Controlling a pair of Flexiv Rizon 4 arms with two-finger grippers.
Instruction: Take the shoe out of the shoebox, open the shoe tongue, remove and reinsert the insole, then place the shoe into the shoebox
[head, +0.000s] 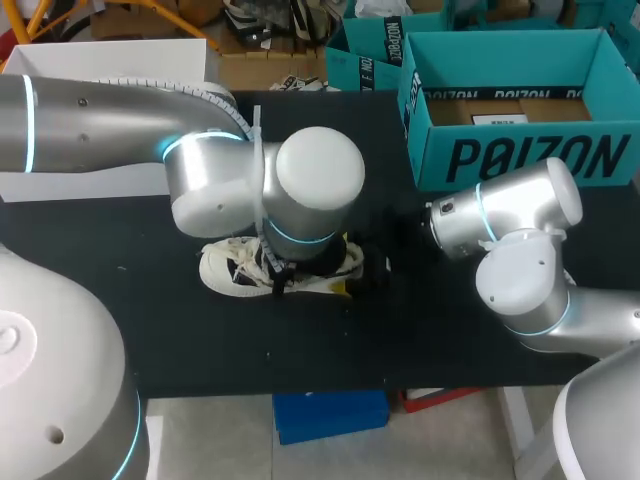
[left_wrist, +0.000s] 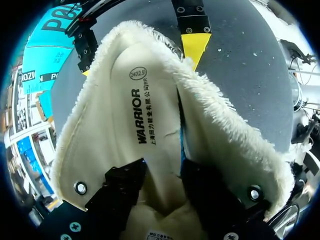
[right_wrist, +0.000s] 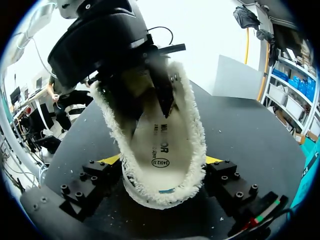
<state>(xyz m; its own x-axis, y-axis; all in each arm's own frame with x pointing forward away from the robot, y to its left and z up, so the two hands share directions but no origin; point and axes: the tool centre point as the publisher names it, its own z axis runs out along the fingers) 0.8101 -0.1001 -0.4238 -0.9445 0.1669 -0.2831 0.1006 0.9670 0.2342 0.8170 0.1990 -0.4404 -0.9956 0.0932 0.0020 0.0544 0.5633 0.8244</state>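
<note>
Shoe (head: 235, 268) is out of the box, lying on the black table (head: 200, 340) mid-way btwn the arms. Teal shoebox (head: 540, 155) sits open at the far right, well apart.

Right gripper (right_wrist: 161, 162) straddles the shoe's end nearest its own arm, yellow tips pressed on both sides w/ the fleecy rim squeezed in btwn. So it's clamped on the shoe, prob. acting as a vice so nothing slides.

Left gripper (left_wrist: 161, 167) comes straight down into the shoe mouth, buried in the lining. Can't tell if it's apart or nipping something. Going by the task, it looks like the insole step. Insole (left_wrist: 135, 110) is inside the shoe, one long edge seems to stand off the fleecy wall, though whether it's going out or in, can't say.

Writing: dark print down the insole's middle plus a small oval size mark, and big dark lettering across the box side.
</note>
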